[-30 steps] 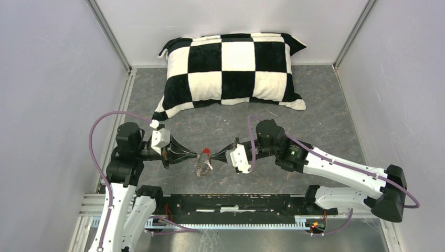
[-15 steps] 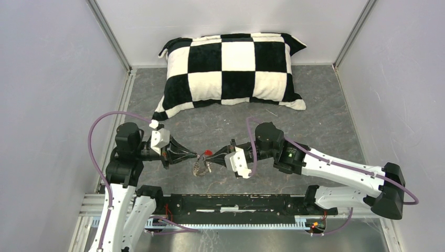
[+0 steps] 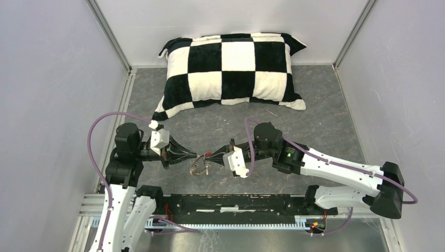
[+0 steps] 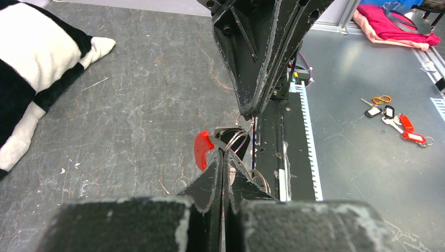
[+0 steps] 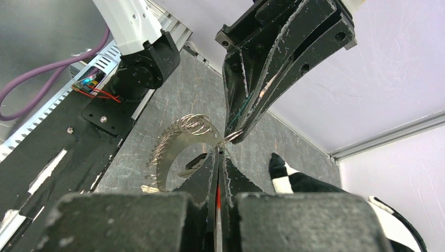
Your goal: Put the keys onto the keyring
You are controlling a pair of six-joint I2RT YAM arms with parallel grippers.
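The keyring (image 3: 198,168) hangs high over the floor between both arms. It is a silvery band strung with several wire coils (image 5: 170,144) and has a red sleeve (image 4: 201,149). My left gripper (image 3: 196,156) comes from the left and is shut on a thin wire loop of the ring (image 4: 237,139). My right gripper (image 3: 212,154) meets it tip to tip from the right, shut, with red showing in the slit between its fingers (image 5: 225,176). A dark shape with a silvery end (image 5: 202,160), perhaps one of the keys, shows through the loop. I cannot tell whether it is threaded on.
A black-and-white checked pillow (image 3: 233,68) lies at the back of the grey floor (image 3: 315,105). The black rail (image 3: 236,202) runs along the near edge. Beyond it, on the metal top, lie a bunch of tagged keys (image 4: 393,118) and a red cloth (image 4: 391,26).
The right gripper has slid a little to the left, closing onto the left gripper's tips. The hanging ring has shifted slightly left and lower. The left arm has stayed still.
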